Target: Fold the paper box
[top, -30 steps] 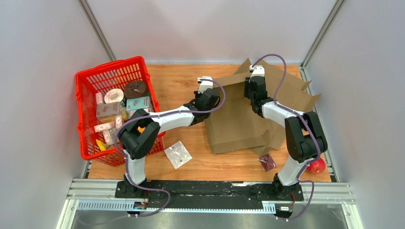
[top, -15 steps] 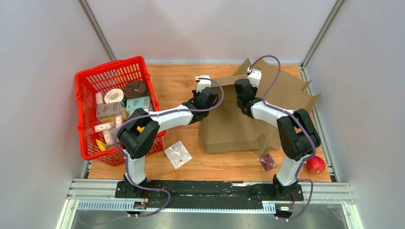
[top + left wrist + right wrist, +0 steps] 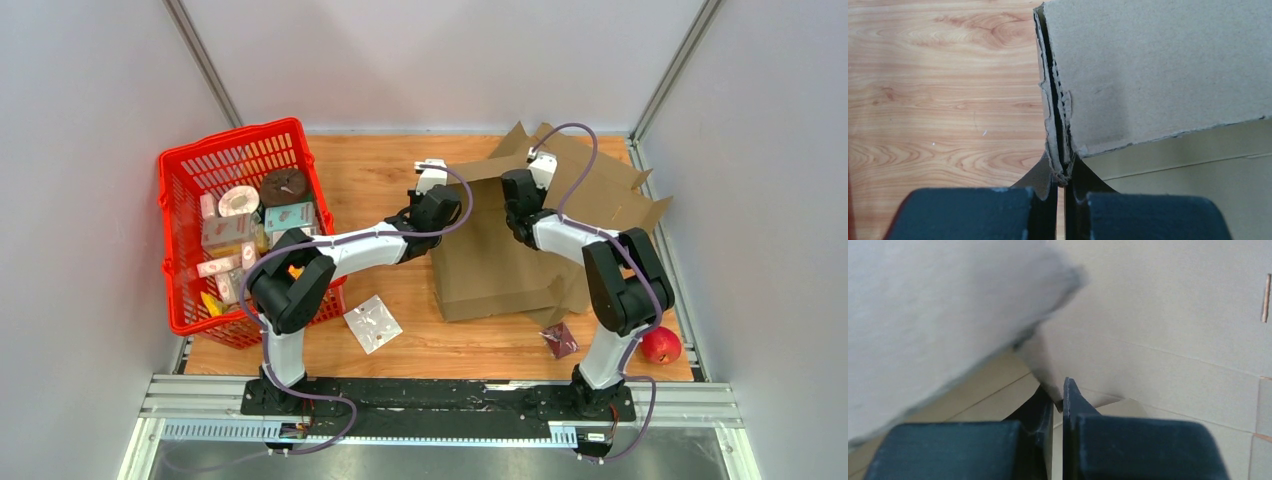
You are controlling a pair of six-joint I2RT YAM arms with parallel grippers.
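**Box only partly formed, both pincers on its cardboard**

The paper box [image 3: 495, 270] sits on the right half of the wooden table [image 3: 365, 165]. Its far flaps are spread open toward the right wall [image 3: 760, 200]. To my judgement the folding is at an early stage. One broad brown panel faces up, several flaps at the far right stand loose, and no closed box shape can be seen. Most of the work seems to be left.

The left gripper [image 3: 1060, 190] is pinched onto the layered left edge of the cardboard, and its wrist view shows the rough edge caught between the two fingers. The right gripper [image 3: 1058, 402] is closed on a thin corner of a flap near the box's far side.

For moving, the left side offers bare wood, and the red basket [image 3: 180, 165] stands well apart. On the right the flaps come near the wall, so there is little room. Toward the near edge, a dark sachet [image 3: 560, 340] lies just beside the box corner, with a clear packet [image 3: 372, 322] and an apple [image 3: 660, 346] close by.
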